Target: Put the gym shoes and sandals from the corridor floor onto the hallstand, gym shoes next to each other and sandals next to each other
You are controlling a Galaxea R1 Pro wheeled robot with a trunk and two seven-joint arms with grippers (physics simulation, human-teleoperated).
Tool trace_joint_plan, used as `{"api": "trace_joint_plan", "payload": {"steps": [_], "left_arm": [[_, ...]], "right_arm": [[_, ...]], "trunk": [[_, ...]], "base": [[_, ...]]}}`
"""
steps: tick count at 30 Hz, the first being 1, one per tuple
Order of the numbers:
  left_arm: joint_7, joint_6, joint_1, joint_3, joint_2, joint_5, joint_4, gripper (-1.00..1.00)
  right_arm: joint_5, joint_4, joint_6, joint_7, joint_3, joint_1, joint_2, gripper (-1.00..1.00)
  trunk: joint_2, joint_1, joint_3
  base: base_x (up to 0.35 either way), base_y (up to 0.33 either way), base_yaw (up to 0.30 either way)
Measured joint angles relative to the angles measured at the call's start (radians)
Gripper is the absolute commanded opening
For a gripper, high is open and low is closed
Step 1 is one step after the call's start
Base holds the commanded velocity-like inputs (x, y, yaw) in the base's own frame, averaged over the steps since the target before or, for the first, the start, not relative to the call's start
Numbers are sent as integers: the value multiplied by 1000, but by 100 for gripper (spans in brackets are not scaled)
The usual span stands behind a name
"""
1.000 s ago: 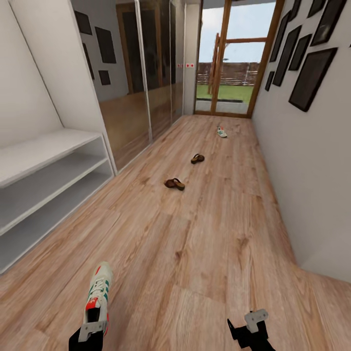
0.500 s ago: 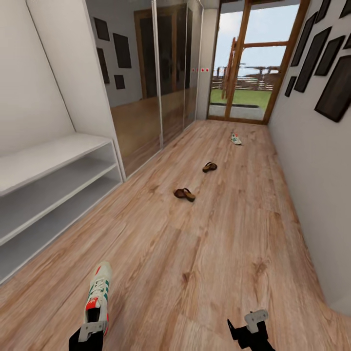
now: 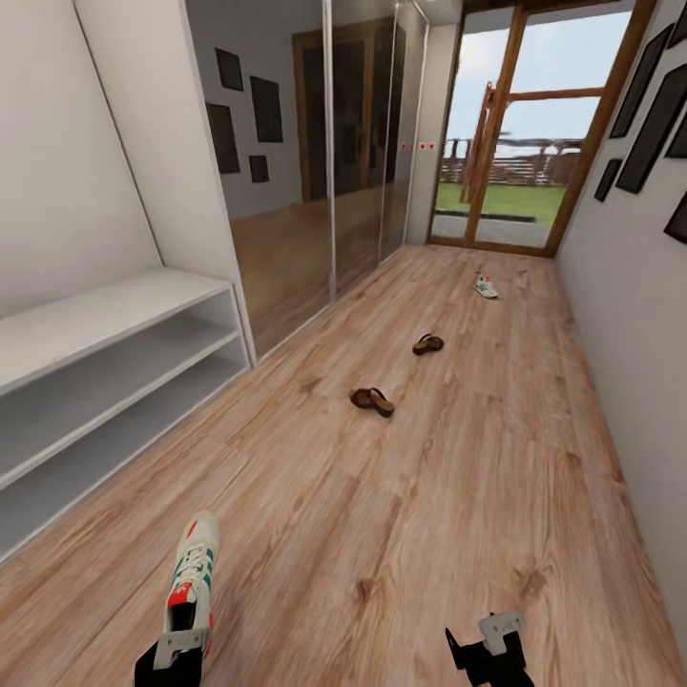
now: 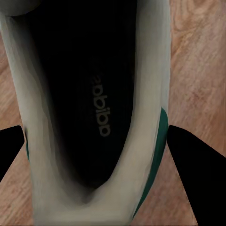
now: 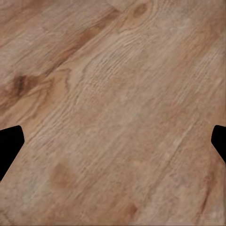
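Head view swung left; left claw point(image 3: 181, 658) still grips gym shoe point(image 3: 194, 572)

Both arms reach low and forward; the left gripper point(image 3: 181, 649) clasps a gym shoe point(image 3: 194, 570), the right gripper point(image 3: 496, 641) hangs spread apart.

View swung round, nothing on the floor actually budged

We're seeing the head camera turn: the hallstand point(image 3: 114, 363) takes up more of the left side now, the wall of picture frames point(image 3: 658, 124) is sliding off the right edge, and the two sandals point(image 3: 372, 401) point(image 3: 427, 343) plus the far gym shoe point(image 3: 486, 286) sit lower and further right in frame than a second ago.
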Motion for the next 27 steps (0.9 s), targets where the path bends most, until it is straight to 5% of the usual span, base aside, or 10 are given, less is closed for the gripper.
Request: {"api": "trace_joint_plan", "payload": {"steps": [27], "left_arm": [[0,0,0,0,0,0,0,-100]], "right_arm": [[0,-2,0,1,0,0,-1,100]], "trunk": [[0,0,11]], "base": [[248,-199,43]]}}
